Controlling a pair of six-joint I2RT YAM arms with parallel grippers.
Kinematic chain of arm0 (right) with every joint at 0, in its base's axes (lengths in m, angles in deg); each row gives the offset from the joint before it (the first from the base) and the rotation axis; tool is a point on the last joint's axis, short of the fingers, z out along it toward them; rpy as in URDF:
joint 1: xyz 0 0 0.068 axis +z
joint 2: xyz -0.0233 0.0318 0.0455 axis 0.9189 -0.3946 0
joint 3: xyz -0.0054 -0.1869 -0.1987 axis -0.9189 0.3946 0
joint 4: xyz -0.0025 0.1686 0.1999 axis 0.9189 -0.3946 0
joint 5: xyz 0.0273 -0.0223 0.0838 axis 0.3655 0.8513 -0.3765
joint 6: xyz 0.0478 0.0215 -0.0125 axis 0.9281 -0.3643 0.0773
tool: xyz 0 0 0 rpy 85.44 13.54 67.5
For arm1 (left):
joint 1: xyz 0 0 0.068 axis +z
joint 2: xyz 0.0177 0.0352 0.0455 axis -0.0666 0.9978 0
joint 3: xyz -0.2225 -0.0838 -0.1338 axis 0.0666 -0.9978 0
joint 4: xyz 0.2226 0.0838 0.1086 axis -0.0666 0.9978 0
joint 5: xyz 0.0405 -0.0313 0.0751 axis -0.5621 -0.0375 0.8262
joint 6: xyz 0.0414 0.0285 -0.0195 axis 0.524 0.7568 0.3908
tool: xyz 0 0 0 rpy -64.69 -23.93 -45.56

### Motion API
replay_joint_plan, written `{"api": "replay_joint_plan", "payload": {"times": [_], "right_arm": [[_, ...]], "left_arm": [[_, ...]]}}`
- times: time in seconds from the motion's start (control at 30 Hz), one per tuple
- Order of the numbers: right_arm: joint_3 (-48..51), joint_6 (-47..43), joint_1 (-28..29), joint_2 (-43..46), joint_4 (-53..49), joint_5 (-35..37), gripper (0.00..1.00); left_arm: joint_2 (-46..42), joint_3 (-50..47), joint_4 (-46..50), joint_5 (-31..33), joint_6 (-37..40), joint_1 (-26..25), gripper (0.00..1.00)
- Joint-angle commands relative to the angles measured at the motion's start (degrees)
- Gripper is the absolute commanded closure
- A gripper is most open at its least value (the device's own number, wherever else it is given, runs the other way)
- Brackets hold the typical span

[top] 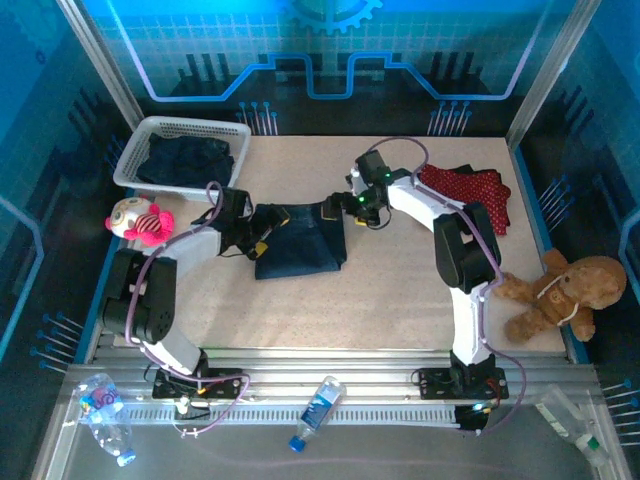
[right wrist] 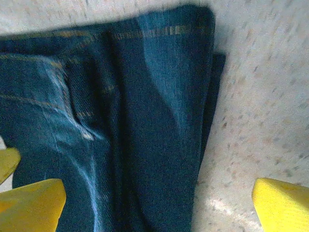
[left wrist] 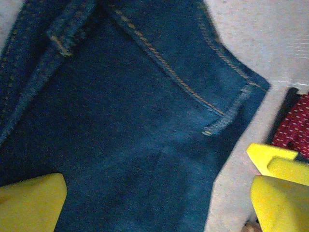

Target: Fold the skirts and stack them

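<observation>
Looking down from the top camera: a folded denim skirt (top: 298, 240) flat on the tabletop (top: 400, 290), about the middle. Left tool (top: 258, 240) at the skirt's left edge, right tool (top: 338, 208) over its far right corner. Red skirt (top: 470, 190) folded at the far right, well apart from the denim one. White basket (top: 150, 135) at the far left with dark garments (top: 185, 160) inside, pink plush toy (top: 140, 220) just on its near side, brown teddy bear (top: 555, 295) at the right edge.

Switching to the left wrist: staring straight at the denim skirt, orange stitching and a belt loop showing. Yellow fingers (left wrist: 31, 203) spread wide at the bottom corners, so left tool apart, gripping nothing, denim lying beneath the gap. Glimpsing a bit of red skirt beyond the right-hand finger, bare tabletop around it.

Over to the right wrist: folded denim layers with a stitched band along the top, pale speckled tabletop on the right. Yellow fingers (right wrist: 282, 203) far apart here too, right tool apart, clamped on nothing, one finger over the denim, the other over bare tabletop.
</observation>
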Motion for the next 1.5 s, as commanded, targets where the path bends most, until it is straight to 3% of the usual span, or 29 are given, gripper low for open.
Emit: {"api": "replay_joint_plan", "payload": {"times": [0.0, 0.47, 0.77, 0.83, 1.0, 1.23, 1.37, 1.47], "right_arm": [[0.7, 0.9, 0.5, -1.9, -2.3, -7.0, 0.00], [1.3, 2.5, 4.2, -5.9, 2.5, -21.4, 0.02], [3.7, 8.9, 5.6, -7.5, 10.5, -22.5, 0.07], [3.7, 9.8, 5.7, -8.0, 10.6, -21.3, 0.15], [3.6, 11.7, 5.9, -10.6, 8.0, -14.2, 0.56], [7.8, 11.5, 5.4, -6.9, 9.7, -8.1, 0.98], [5.9, 2.5, 3.8, -1.2, 2.4, -0.4, 1.00], [-0.3, -9.1, 3.0, 1.6, -9.9, 10.9, 1.00]], "left_arm": [[2.6, -1.3, -0.6, -0.8, -0.8, 0.6, 0.01], [2.5, -4.3, -1.0, -0.7, -1.1, 0.6, 0.01], [2.3, -4.9, -1.4, -1.0, -1.1, 0.7, 0.01], [2.4, -4.9, -1.5, -1.0, -1.1, 0.6, 0.01], [2.1, -4.9, -1.5, -0.9, -0.9, 0.7, 0.01], [-0.1, -4.1, -0.4, -1.8, -0.6, 1.1, 0.01], [-5.7, -2.3, 3.1, -0.4, 1.6, 1.9, 0.01], [-10.4, -0.6, 7.2, 3.4, 3.8, 2.9, 0.01]]}}
